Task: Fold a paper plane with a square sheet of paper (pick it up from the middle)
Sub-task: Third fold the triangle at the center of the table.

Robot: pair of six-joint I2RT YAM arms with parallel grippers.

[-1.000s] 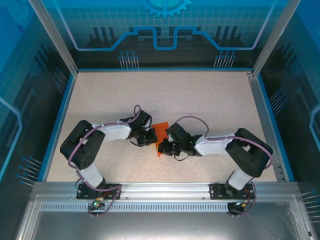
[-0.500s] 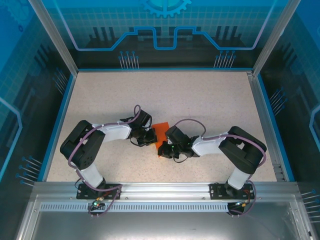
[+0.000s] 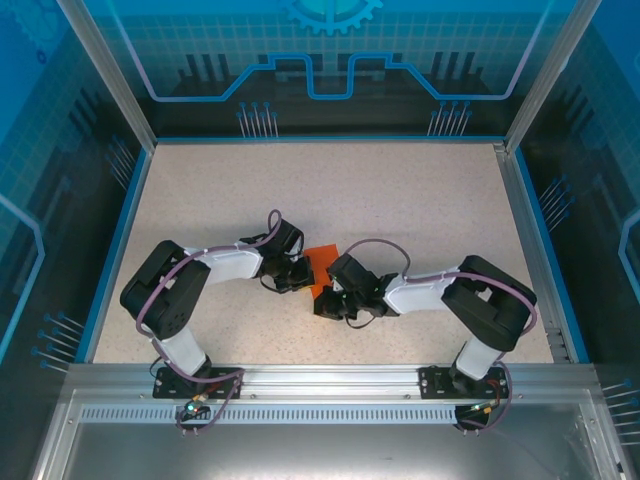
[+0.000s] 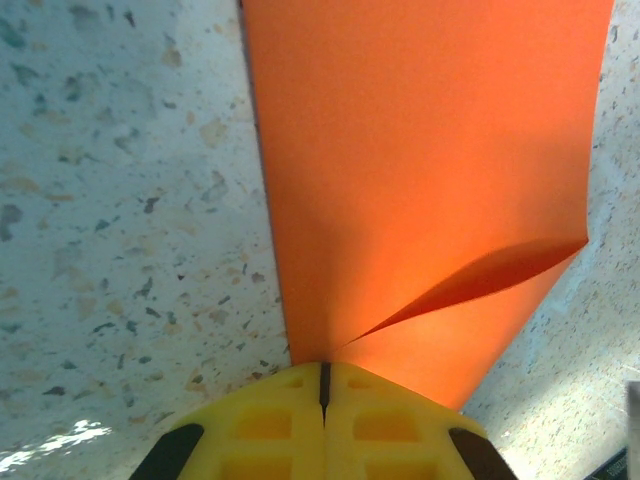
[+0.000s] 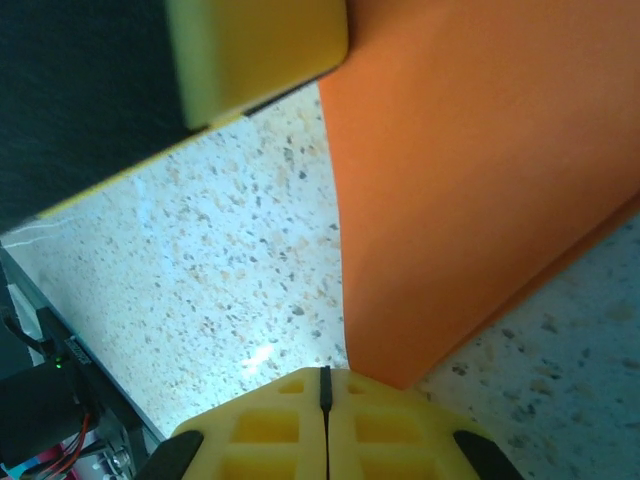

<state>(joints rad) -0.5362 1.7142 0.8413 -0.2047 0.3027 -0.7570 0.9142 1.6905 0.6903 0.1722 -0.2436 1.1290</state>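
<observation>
The square sheet of paper [image 3: 320, 263] is folded, bright orange, and lies on the speckled table between my two grippers. My left gripper [image 3: 298, 276] is shut with its yellow tips resting on the paper's left end; in the left wrist view a raised flap of the paper [image 4: 420, 150] runs down to the seam of the left gripper [image 4: 323, 372]. My right gripper [image 3: 331, 300] is shut too, low over the paper's near edge. In the right wrist view a corner of the paper [image 5: 480, 180] disappears under the tips of the right gripper [image 5: 325, 378].
The left gripper's yellow finger [image 5: 255, 50] and black body sit close to the right gripper, at the top left of the right wrist view. Blue rails [image 3: 120, 230] edge the table [image 3: 400, 190], with an aluminium frame [image 3: 320, 385] at the near side.
My right gripper has come down a little and shifted slightly toward the near side. The left gripper and arm have stayed put.
</observation>
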